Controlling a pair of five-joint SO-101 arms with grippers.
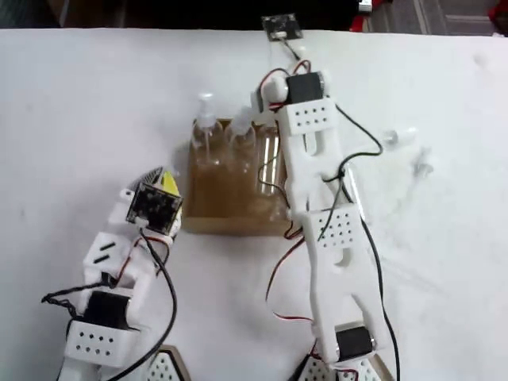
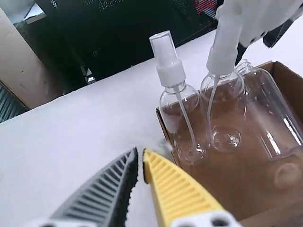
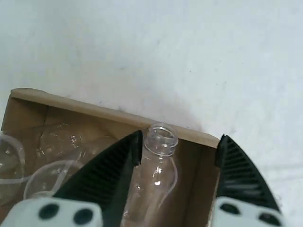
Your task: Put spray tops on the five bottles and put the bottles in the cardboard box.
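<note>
The cardboard box [image 1: 198, 218] lies mid-table. Two clear bottles with white spray tops stand in it, one [image 2: 176, 101] nearer the box's corner and another [image 2: 222, 90] beside it. A third bottle [image 3: 158, 161] without a top lies in the box, its open neck by the box wall. My right gripper [image 3: 180, 139] hangs open above that neck, one black finger on each side, touching nothing. My left gripper [image 2: 139, 153] is shut and empty, just off the box's left side, also seen from above [image 1: 163, 182]. A loose spray top [image 1: 397, 136] lies on the table to the right.
The right arm [image 1: 317, 159] stretches over the box's right side and covers part of it. A small clear item [image 1: 421, 167] lies near the loose spray top. White table [image 1: 95, 103] spreads open to the left and far right.
</note>
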